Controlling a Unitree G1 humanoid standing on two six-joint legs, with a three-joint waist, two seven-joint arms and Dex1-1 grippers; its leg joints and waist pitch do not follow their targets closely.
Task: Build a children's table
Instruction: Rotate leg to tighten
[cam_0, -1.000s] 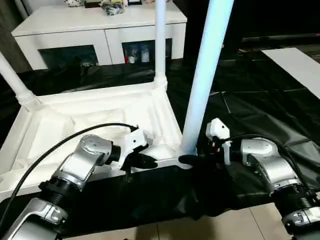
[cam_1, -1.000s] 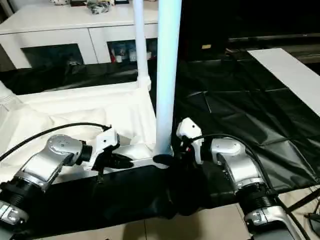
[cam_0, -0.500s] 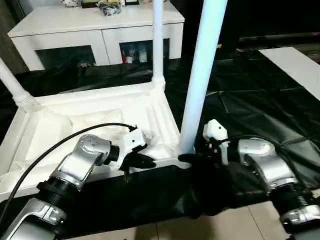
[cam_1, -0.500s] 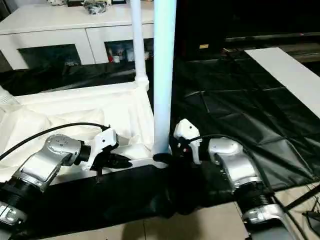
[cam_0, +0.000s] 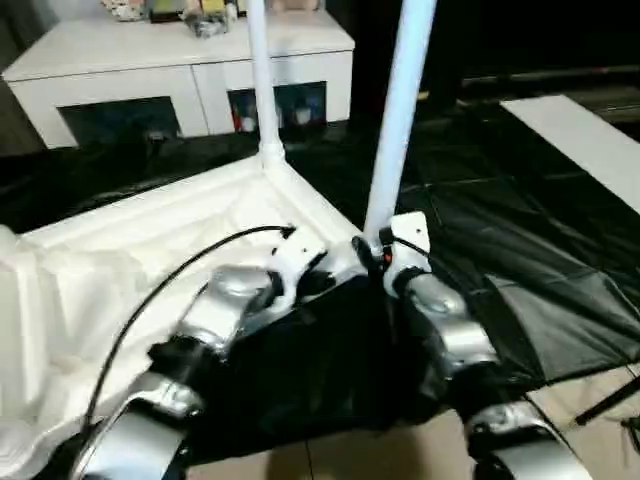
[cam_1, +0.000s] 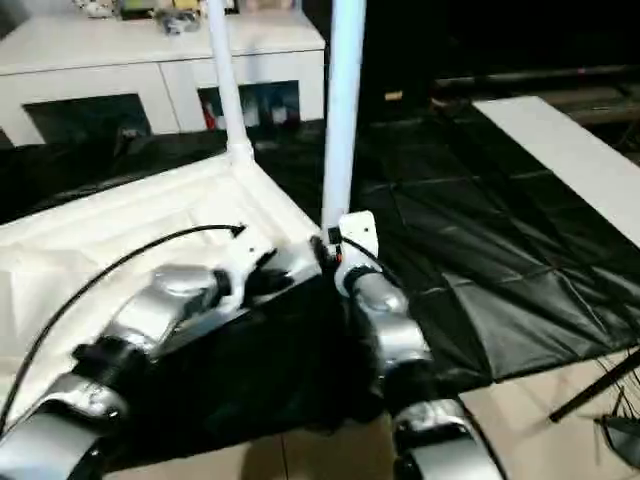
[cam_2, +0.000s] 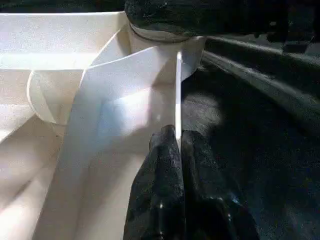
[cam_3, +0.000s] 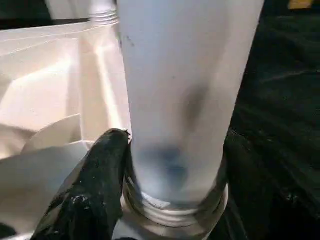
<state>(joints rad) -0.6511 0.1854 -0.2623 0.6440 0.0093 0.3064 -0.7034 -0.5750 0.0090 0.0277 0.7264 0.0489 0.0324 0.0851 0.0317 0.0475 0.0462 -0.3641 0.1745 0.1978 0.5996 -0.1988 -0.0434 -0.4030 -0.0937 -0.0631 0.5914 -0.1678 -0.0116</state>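
Your left tool is pinching thin rib of upturned tabletop lying on black sheet. Right tool is gripping base of near leg seating in corner socket; far leg standing. Remaining legs' state unclear.

The tabletop and leg look like smooth white plastic, lying on glossy, creased black sheeting.

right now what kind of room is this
Probably a home living room: a white cabinet with dark glass doors and knick-knacks on top, pale floor tiles, and black sheeting laid down under the upturned tabletop.
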